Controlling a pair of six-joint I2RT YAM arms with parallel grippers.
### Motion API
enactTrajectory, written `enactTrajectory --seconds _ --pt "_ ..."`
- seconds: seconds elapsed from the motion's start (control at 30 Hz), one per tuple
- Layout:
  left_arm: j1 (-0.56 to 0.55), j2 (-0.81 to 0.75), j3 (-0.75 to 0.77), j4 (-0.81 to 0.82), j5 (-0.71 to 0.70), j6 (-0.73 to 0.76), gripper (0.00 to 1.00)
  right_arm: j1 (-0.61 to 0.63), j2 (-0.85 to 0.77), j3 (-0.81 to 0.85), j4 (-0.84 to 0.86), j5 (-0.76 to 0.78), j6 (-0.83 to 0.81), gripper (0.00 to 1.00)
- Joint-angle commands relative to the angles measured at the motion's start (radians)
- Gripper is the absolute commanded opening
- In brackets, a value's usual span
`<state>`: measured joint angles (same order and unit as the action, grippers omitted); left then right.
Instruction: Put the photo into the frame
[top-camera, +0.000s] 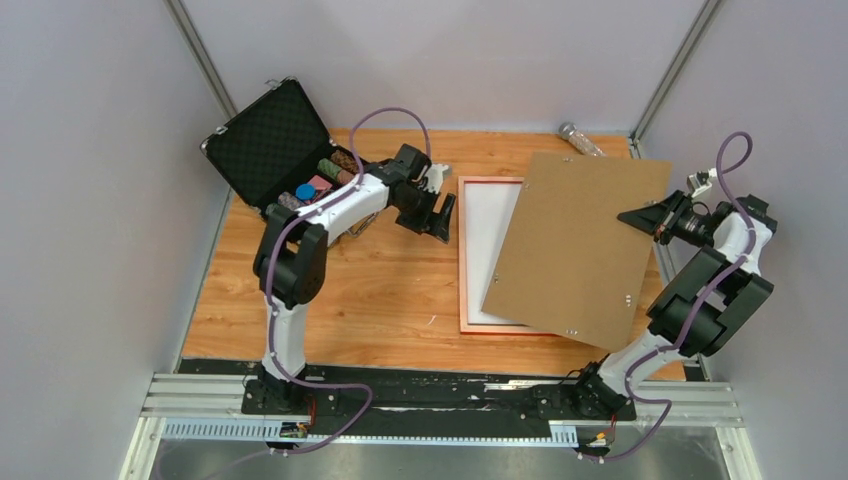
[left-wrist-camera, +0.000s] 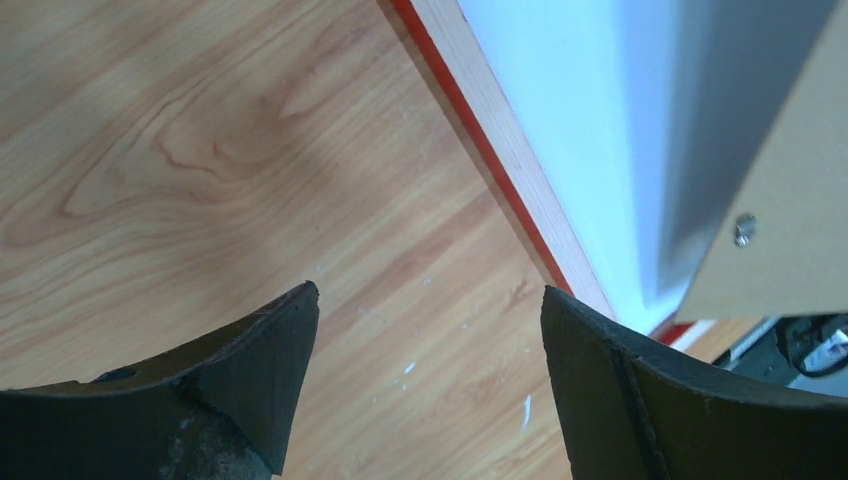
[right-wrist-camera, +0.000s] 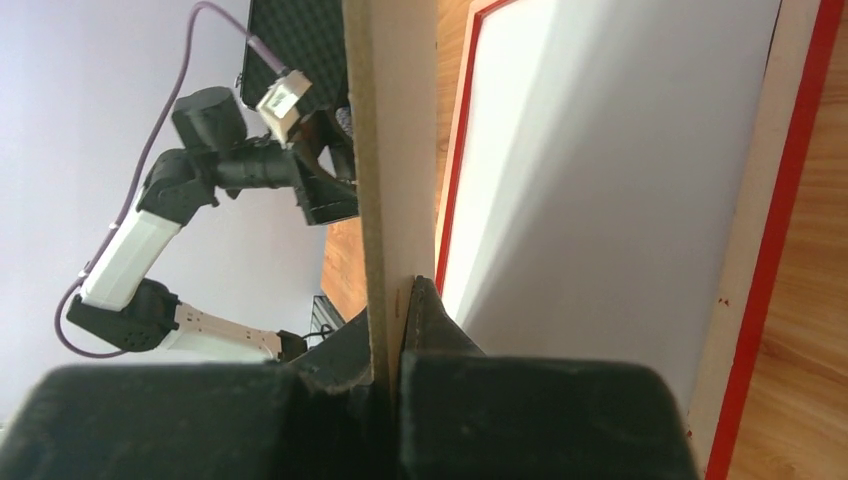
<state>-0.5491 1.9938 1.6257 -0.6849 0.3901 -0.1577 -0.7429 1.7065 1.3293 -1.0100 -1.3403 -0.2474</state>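
The frame (top-camera: 464, 255) lies flat on the wooden table, pinkish face up and red at its outer edge. Inside it lies a white sheet (top-camera: 488, 225), which looks like the photo's plain back. My right gripper (top-camera: 640, 218) is shut on the right edge of the brown backing board (top-camera: 580, 245), which hangs tilted over the frame's right half. The right wrist view shows the board (right-wrist-camera: 395, 150) edge-on between my fingers (right-wrist-camera: 430, 310), with the photo (right-wrist-camera: 600, 170) and the frame (right-wrist-camera: 770, 220) below. My left gripper (top-camera: 447, 215) is open and empty by the frame's left rail (left-wrist-camera: 500, 150).
An open black foam-lined case (top-camera: 268, 140) with small items stands at the back left, behind my left arm. A glittery bottle (top-camera: 580, 140) lies at the back edge near the board's top corner. Grey walls close in both sides.
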Motion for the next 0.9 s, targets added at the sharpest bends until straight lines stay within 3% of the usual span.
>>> enactTrajectory --seconds 0.0,0.23,0.37,0.73,0.87 --pt "-0.034 0.082 0.101 0.038 -0.072 -0.131 0.88 -0.020 0.007 0.034 -0.148 -0.105 -0.129 0.00" --pt "-0.069 0.186 0.164 0.043 -0.041 -0.201 0.77 -0.065 0.060 0.035 -0.263 -0.117 -0.261 0.00" --pt "-0.090 0.212 0.170 0.054 -0.035 -0.233 0.76 -0.083 0.098 0.048 -0.336 -0.120 -0.339 0.00" --pt "-0.149 0.263 0.190 0.059 -0.055 -0.269 0.68 -0.098 0.095 0.027 -0.344 -0.112 -0.366 0.00" --pt "-0.151 0.269 0.188 0.066 -0.054 -0.273 0.59 -0.098 0.093 0.024 -0.343 -0.110 -0.367 0.00"
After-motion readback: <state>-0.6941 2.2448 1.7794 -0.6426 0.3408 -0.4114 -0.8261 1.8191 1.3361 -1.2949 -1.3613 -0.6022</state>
